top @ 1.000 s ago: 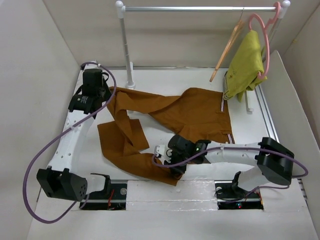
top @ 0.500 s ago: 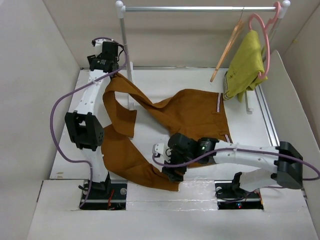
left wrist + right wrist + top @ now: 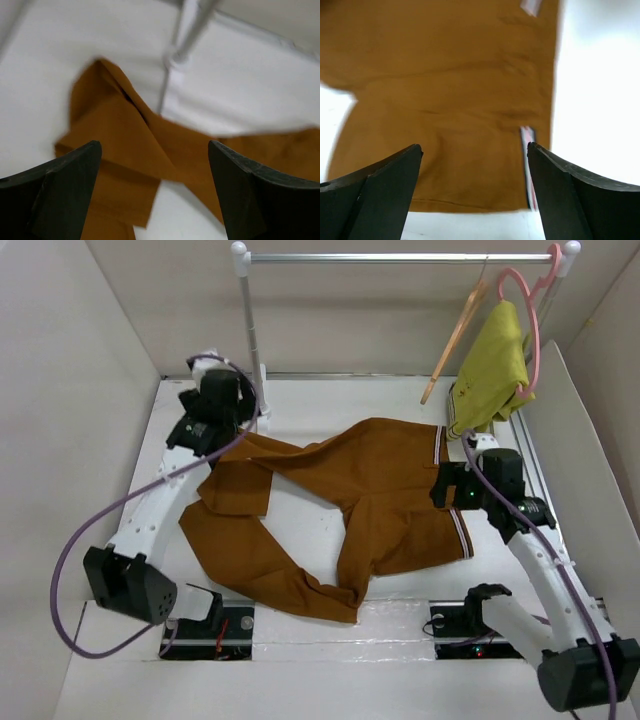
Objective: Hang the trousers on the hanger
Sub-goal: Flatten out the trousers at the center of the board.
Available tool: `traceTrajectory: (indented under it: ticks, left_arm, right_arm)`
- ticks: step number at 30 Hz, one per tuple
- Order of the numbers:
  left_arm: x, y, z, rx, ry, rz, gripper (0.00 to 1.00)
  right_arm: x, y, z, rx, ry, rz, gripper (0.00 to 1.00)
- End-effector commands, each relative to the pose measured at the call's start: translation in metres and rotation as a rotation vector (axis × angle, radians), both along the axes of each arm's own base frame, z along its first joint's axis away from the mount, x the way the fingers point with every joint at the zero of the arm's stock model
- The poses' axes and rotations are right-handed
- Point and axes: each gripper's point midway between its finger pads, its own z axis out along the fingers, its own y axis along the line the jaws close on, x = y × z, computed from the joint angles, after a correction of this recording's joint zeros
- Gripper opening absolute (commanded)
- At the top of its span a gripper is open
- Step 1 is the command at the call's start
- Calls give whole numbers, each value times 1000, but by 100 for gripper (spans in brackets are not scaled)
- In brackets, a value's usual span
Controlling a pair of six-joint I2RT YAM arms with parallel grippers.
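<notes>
The rust-brown trousers [image 3: 350, 490] lie spread on the white table, waistband to the right and legs running left and toward the front. My left gripper [image 3: 222, 410] hovers open over the far-left leg end [image 3: 125, 145], beside the rack post; nothing is between its fingers [image 3: 65, 185]. My right gripper [image 3: 448, 485] hangs open above the waistband end [image 3: 450, 100], whose striped inner band [image 3: 527, 145] shows near the right finger. The wooden hanger [image 3: 455, 335] hangs tilted from the rail at the back right, apart from both grippers.
A white clothes rack spans the back, its left post [image 3: 250, 335] close to my left gripper, and the post's foot [image 3: 175, 57] shows in the left wrist view. A pink hanger [image 3: 530, 310] on the rail carries a yellow-green garment [image 3: 492, 365]. Walls close in both sides.
Both grippers opened and let the trousers go. The left arm stayed up at the back corner; the right arm swung from the front centre to the waistband. The cloth now lies flatter.
</notes>
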Motion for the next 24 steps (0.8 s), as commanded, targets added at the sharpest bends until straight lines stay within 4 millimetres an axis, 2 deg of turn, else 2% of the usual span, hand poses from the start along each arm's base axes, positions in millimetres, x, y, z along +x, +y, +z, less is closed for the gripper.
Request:
traceTrajectory:
  ticks: [1,2,3,4,5,6,7,9,10,13,14,17,20,21,22,23,24]
  left_arm:
    - [-32,-48,-56,-135,88,-181,83]
    - [-38,-55,-64,-193,86,-195,83]
    - [-54,-68,-94,-245,148,-268,82]
    - [-63,-80,-93,-276,133,-323,80]
    - [-68,-89,-99,-307,144,-340,80]
    - [-82,-110,-112,-320,187,-411,79]
    - [-89,-124,-118,-323,207,-455,79]
    - [-104,-155,-128,-325,247,-534,80]
    - [-119,-184,-139,-311,298,-613,82]
    - [-147,-230,-150,-326,357,-734,85]
    - [-157,-244,-151,-349,370,-785,85]
    - [-177,-264,-168,-336,420,-845,86]
    - [-198,-277,-187,-347,490,-932,84]
    - [-207,-280,-193,-346,513,-959,83]
    - [-213,-282,-197,-328,523,-976,81]
    - [-218,-283,-199,-320,528,-989,81]
    - [-226,-282,-205,-315,548,-1005,79]
  right_arm:
    - [-12,-48,-33,5,118,-207,92]
    - [-13,-57,-37,1,129,-236,92]
    - [-18,-64,-49,-5,158,-256,93]
    - [-17,-79,-55,5,166,-310,93]
    - [-17,-82,-62,14,176,-309,94]
    - [-16,-74,-67,57,182,-257,94]
    - [-20,-72,-87,78,246,-244,94]
    - [-26,-69,-105,88,318,-222,94]
    - [-28,-67,-119,98,348,-210,94]
    - [-29,-57,-133,173,375,-172,94]
    - [-34,-51,-145,199,414,-163,94]
    - [-42,-39,-158,266,447,-148,86]
    - [-44,-42,-160,300,434,-181,35]
    - [-43,-45,-154,298,413,-193,14]
    - [-49,-51,-151,290,431,-232,0]
    - [-50,-58,-144,267,422,-263,0]
    - [-40,-77,-119,195,322,-330,0]
